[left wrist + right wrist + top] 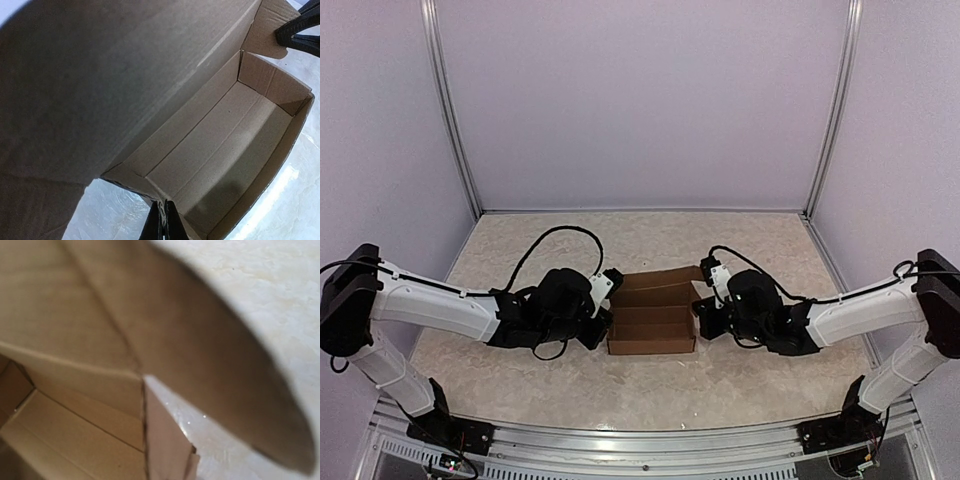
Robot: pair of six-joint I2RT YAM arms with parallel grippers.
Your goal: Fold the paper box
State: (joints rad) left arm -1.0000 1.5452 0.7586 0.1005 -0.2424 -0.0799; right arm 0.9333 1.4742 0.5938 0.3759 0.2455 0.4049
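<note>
Brown cardboard, half made up: the box (653,318) sits mid-bench (740,240), directly between my two hands, its walls already standing and its lid open. From my left wrist I look along the tray (220,150). Its long axis runs straight away from my left hand (163,224) towards my right hand (294,33), so the box lies lengthwise from one hand to the other. The lid (110,85) rises from the long back wall, on the side away from my bases.

My left hand is pressed together, with the edge of a card flap visible between the fingertips, at the tray's near end wall. My right hand is pressed together too, gripping nothing that shows. Seen from the left wrist, its black fingers sit at the rounded ear (264,36) on the lid's far end, at or against its edge. The right wrist view is only blurred card and a little bench.

Both hands are about equally near, one at each short end. I judge what remains is tucking the ears in and bringing the lid forwards over the tray. That push goes across the long axis, back to front; pushing along it would only shove the box into the other hand.
</note>
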